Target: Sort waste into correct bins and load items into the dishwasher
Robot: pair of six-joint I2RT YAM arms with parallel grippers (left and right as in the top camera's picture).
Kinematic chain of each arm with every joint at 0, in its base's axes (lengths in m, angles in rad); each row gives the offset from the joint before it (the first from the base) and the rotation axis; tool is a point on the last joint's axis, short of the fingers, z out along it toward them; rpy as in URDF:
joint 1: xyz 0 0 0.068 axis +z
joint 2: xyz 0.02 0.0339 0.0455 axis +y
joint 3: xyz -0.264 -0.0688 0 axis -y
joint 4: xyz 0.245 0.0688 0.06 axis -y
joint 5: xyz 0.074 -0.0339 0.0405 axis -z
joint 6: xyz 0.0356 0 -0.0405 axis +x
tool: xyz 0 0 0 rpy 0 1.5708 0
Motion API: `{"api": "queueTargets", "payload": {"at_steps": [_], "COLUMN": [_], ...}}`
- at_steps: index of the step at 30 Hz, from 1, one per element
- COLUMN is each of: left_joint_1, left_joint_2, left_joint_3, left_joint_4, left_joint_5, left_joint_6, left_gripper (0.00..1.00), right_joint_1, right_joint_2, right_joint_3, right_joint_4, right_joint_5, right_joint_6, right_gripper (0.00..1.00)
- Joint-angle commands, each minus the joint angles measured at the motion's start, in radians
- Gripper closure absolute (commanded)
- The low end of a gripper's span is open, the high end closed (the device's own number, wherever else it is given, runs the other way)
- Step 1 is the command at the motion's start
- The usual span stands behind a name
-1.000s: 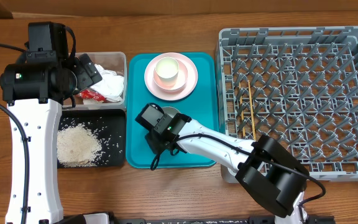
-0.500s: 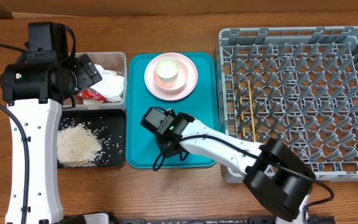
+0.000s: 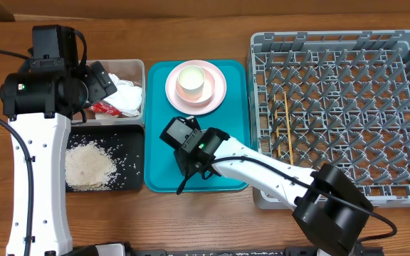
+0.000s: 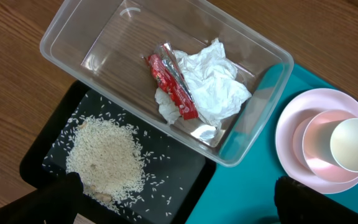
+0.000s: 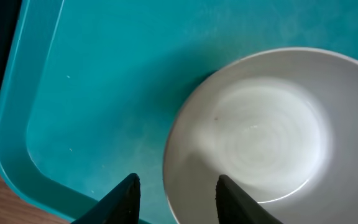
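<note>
Over the near end of the teal tray (image 3: 156, 178), the right claw (image 5: 176, 186) hangs with its jaws apart, one finger outside and one inside the rim of a white bowl (image 5: 253, 130) that sits upright on the tray. Neither finger seems to press the rim, so I judge this a grip being lined up, the rim being the one thin edge such a claw can pinch. At the tray's far end a pink plate (image 3: 219, 96) carries a second bowl (image 4: 316, 158) with a small white cup (image 4: 356, 144) standing in it, stacked probably to be loaded in turn.

Just left of the tray's far half stands the clear tub (image 4: 79, 37), holding the crumpled tissue (image 4: 213, 81) and the red wrapper (image 4: 169, 84). Just left of its near half lies the black tray (image 4: 182, 177) with the heap of rice (image 4: 107, 158), a few grains scattered round it. Dry rubbish and food scraps thus look sorted apart. The left claw (image 4: 179, 194) hovers above these two bins, jaws spread wide and empty, seemingly parked clear of the other arm's work.

Right of the tray, on the worktop (image 3: 191, 25), the grey dish rack (image 3: 333, 35) shows only the chopsticks (image 3: 288, 131), laid along its grid near the tray side.

The wrapper bears print too small to read, and no other writing or brand is legible
</note>
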Motion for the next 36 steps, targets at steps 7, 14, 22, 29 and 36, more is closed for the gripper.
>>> {"api": "queueTargets", "payload": {"at_steps": [7, 14, 22, 29, 36], "left_joint_1": [0.003, 0.003, 0.003, 0.003, 0.003], "left_joint_2": [0.003, 0.003, 0.003, 0.003, 0.003], "left_joint_3": [0.005, 0.005, 0.005, 0.005, 0.005], "left_joint_4": [0.000, 0.000, 0.000, 0.000, 0.000], "left_joint_5": [0.001, 0.001, 0.001, 0.001, 0.001], "left_joint_6": [-0.003, -0.003, -0.003, -0.003, -0.003], "left_gripper": [0.00, 0.00, 0.00, 0.00, 0.00], "right_joint_1": [0.011, 0.011, 0.011, 0.011, 0.011], "right_joint_2": [0.019, 0.019, 0.019, 0.019, 0.019], "right_joint_3": [-0.013, -0.045, -0.050, -0.050, -0.050], "right_joint_4": [0.006, 0.028, 0.031, 0.030, 0.027], "right_joint_5": [0.013, 0.013, -0.002, -0.002, -0.002], "right_joint_6": [0.008, 0.008, 0.012, 0.012, 0.012], "right_gripper": [0.71, 0.72, 0.72, 0.76, 0.76]}}
